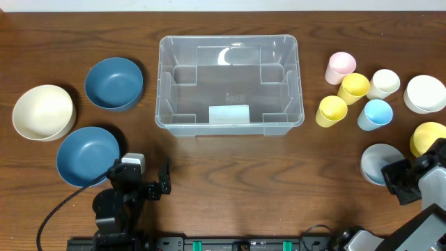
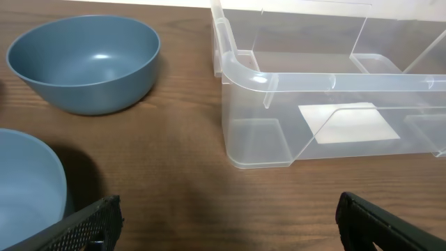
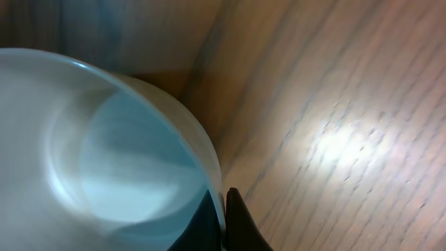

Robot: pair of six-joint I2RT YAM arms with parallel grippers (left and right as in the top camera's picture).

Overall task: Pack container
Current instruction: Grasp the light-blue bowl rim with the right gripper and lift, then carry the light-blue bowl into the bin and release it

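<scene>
Here, right gripper [image 3: 224, 209] pinching pale cup [image 3: 104, 160] rim — blurred, cropped

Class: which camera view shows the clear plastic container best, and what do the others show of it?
The overhead view: the whole container shows, all four rims and the white label on its base. The left wrist view shows only part of it, cut off on the right, from the side. The right wrist view does not show it.
</scene>
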